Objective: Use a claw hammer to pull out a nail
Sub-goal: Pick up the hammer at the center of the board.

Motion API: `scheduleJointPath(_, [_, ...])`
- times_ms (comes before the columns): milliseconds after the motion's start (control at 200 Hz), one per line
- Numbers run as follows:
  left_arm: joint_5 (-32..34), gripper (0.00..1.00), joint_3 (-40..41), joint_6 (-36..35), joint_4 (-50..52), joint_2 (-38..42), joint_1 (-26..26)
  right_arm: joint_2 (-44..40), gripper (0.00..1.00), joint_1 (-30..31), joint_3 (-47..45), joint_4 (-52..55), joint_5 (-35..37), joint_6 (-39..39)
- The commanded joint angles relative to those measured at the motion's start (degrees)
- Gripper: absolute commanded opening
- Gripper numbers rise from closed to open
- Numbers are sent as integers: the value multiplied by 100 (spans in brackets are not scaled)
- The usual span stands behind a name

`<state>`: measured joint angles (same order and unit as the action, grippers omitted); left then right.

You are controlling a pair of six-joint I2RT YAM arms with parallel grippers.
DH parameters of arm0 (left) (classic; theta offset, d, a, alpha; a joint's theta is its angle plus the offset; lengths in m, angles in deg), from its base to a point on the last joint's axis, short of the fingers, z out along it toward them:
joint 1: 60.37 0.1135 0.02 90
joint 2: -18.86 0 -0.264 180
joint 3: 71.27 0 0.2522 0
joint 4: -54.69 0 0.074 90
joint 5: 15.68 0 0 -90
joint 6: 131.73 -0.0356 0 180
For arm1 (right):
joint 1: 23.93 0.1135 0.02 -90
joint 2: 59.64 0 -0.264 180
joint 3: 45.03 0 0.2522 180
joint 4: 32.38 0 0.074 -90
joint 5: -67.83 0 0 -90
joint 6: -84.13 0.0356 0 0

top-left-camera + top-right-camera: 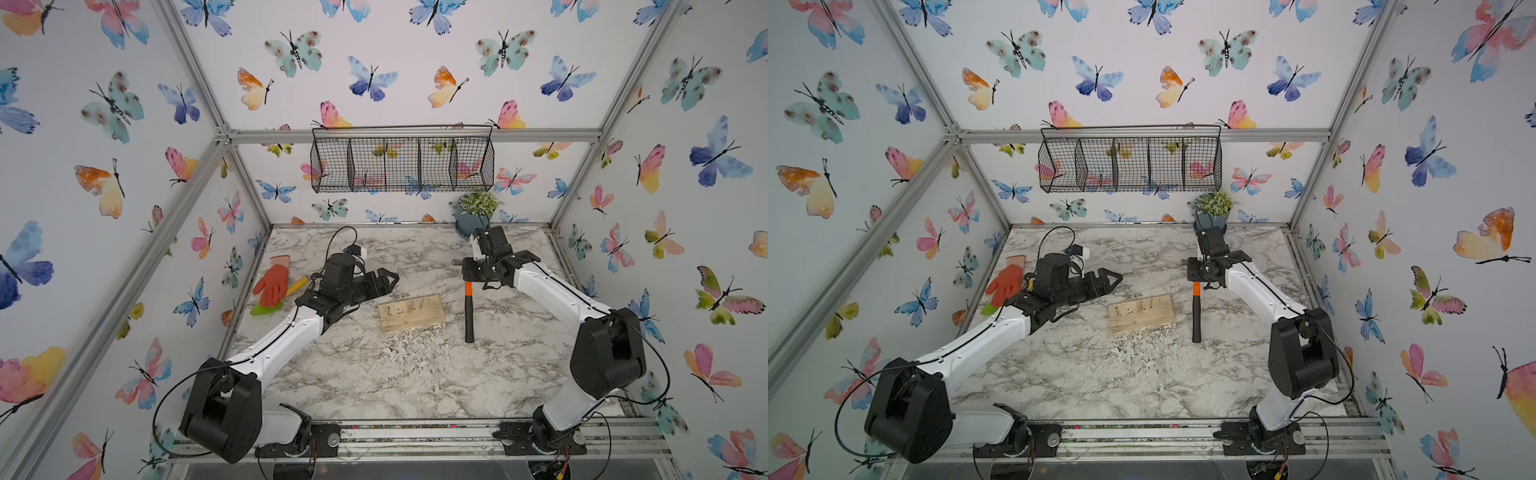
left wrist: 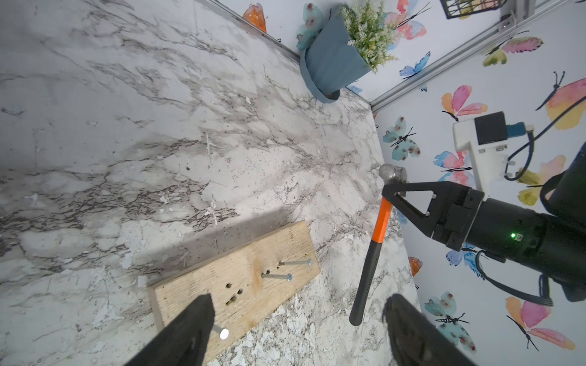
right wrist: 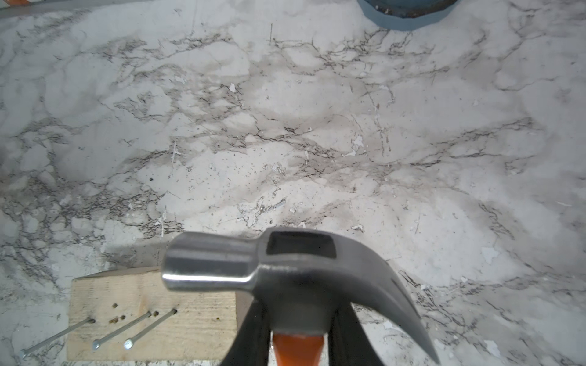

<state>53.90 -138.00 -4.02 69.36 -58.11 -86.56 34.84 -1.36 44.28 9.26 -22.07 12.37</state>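
The hammer (image 3: 285,272) is in my right hand (image 3: 298,343), which is clamped tight on the orange neck just under the steel head. My black fingers (image 3: 253,332) flank the neck on both sides. The head is smooth and polished, with one round face and one curved claw, a little blurred this close. Below the neck runs a black, dimpled rubber handle. In both top views it points back toward my base, just right of the board (image 1: 411,312). I cannot tell whether its end touches the counter (image 1: 374,374).

The board is pale, rough wood lying flat, with three thin nails (image 3: 122,329) sticking out among several empty holes. The counter is marble-patterned, its skin flaked and chipped.

My left hand (image 1: 388,280) hovers wide open and empty near the board's left end. In its wrist view the frame cuts off its fingers.

Further off, an orange glove (image 1: 272,284) covers most of a yellow-handled tool (image 1: 298,284). A plant (image 1: 473,212) stands in a grey-blue pot, and a wire basket (image 1: 401,164) hangs on the wall.
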Motion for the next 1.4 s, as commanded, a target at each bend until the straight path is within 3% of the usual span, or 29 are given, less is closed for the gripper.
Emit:
scheduleJointPath(0, [-318, 85, -218, -256, 86, -61, -72, -452, 3, 11, -14, -534, -490, -124])
scheduleJointPath(340, [-1147, 78, -941, -514, 246, -414, -227, -900, 3, 62, -365, -916, -1969, -280])
scheduleJointPath(531, [-1192, 84, -1459, -562, 372, -785, -435, -898, 3, 449, -373, -874, -2077, -462])
scheduleJointPath(756, [-981, 82, -1901, -648, 498, -1190, -738, -905, 3, 884, -357, -931, -2100, -488])
scheduleJointPath(1311, [-1021, 48, -1875, -604, 474, -1450, -782, -1001, 3, 1285, -372, -1102, -2188, -470])
scheduleJointPath(1397, [-1042, 46, -1888, -609, 485, -1485, -791, -1001, 3, 1312, -392, -1152, -2198, -455])
